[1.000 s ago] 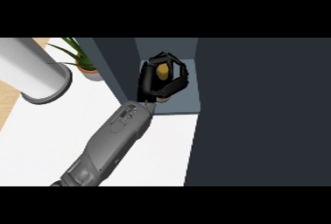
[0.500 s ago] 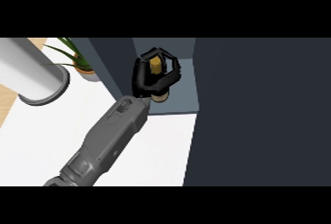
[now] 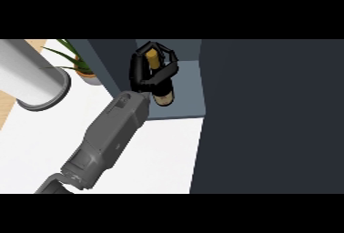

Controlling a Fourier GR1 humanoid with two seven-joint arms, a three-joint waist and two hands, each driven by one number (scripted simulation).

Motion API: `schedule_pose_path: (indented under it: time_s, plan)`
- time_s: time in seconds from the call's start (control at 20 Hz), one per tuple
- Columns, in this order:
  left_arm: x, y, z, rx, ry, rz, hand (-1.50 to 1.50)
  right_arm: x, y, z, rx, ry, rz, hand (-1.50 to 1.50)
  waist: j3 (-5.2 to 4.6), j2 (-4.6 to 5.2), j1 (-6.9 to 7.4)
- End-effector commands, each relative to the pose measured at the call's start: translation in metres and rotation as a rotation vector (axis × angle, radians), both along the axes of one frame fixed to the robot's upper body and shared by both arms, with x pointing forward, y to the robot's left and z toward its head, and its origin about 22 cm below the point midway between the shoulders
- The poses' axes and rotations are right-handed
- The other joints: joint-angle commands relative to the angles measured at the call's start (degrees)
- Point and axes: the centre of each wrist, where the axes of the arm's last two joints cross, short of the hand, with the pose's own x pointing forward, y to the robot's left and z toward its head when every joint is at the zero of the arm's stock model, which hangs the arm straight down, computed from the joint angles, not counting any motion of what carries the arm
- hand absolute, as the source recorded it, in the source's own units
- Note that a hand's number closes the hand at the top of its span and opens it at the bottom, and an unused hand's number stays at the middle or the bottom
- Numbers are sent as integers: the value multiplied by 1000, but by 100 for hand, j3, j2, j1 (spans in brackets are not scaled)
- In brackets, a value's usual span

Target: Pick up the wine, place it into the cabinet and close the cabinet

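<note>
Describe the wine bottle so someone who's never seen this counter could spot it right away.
Find the tall dark cabinet filling the right side. Just left of it, over its grey-blue shelf, a black hand curls round the wine bottle. It is the only dark bottle with a yellow top.

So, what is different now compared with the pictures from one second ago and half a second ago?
The hand carrying the wine bottle moved up and left in the head view, going deeper into the open cabinet. Its fingers stay curled round the bottle. The potted plant, the grey cylinder and the dark cabinet door did not move.
</note>
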Motion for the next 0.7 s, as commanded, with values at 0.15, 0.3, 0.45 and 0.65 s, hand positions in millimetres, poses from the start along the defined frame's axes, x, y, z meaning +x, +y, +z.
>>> schedule_pose_path:
  time_s: [0.15,0.3,0.45,0.65]
  plan:
    - [-3,12,-32,50,123,55,150,-6,-5,6,12,-21,67,-150,-17,128,-114]
    - [4,9,-24,135,109,125,150,-6,-3,3,1,-15,58,-150,-15,136,-150]
    - [5,16,-27,202,127,165,150,-9,-4,3,17,-7,68,-150,-12,138,-171]
    - [15,29,-16,221,152,180,150,-7,2,-2,-5,-20,74,-150,-14,172,-185]
